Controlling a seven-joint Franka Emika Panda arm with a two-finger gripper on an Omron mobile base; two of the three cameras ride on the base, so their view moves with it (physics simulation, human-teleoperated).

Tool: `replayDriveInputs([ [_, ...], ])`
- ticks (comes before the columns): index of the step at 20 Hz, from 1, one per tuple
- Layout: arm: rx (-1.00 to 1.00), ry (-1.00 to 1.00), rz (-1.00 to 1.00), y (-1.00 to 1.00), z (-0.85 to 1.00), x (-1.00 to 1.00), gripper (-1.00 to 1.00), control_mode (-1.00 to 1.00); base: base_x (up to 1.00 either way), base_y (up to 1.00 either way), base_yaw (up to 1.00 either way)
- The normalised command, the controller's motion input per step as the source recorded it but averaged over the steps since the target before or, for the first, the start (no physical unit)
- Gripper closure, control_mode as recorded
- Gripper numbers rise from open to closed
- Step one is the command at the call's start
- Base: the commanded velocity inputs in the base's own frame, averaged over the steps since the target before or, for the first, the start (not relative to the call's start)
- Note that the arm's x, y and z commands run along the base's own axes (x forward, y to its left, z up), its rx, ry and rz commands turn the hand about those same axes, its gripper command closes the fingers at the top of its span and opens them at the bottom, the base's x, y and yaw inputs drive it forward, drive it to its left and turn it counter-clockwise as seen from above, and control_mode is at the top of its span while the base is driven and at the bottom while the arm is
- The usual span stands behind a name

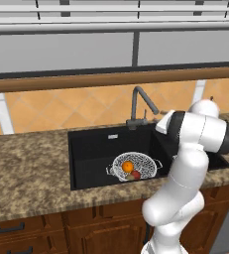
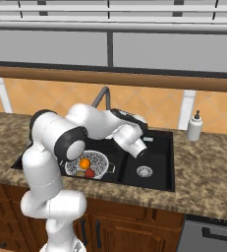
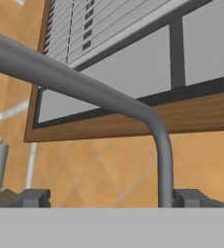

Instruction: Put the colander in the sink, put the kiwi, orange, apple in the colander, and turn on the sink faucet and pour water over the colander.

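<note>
Stage of the task at the sink (image 1: 91, 149). The colander (image 1: 135, 165) sits inside the black basin, on its floor toward the front wall. The orange (image 1: 128, 166) and the apple (image 1: 136, 174) lie in the mesh bowl, touching or nearly so; a dull brownish patch beside them is probably the kiwi (image 1: 129, 176), though it is too small to be sure. The placing steps therefore appear done. No stream falls from the sink faucet (image 1: 138, 106), so turning it on and wetting the colander remain. In the hand view the gripper (image 3: 111, 197) sits close under the grey gooseneck (image 3: 163, 160), its dark fingertips (image 3: 36, 197) well apart, jaws wide and holding nothing. A white soap bottle (image 2: 194, 126) stands on the counter.
</note>
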Motion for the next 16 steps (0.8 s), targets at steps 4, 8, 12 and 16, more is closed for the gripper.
replayDriveInputs([
  [4,0.0,-0.01,0.0,0.06,0.0,0.21,-1.0,-1.0,0.0,0.0,0.0],
  [8,0.0,0.0,0.0,0.09,0.0,0.17,-1.0,-1.0,0.0,0.0,0.0],
  [12,0.0,0.0,0.0,0.11,0.0,0.21,-1.0,-1.0,0.0,0.0,0.0],
  [16,0.0,0.0,-0.01,0.05,-0.02,0.19,-1.0,-1.0,0.0,0.0,0.0],
])
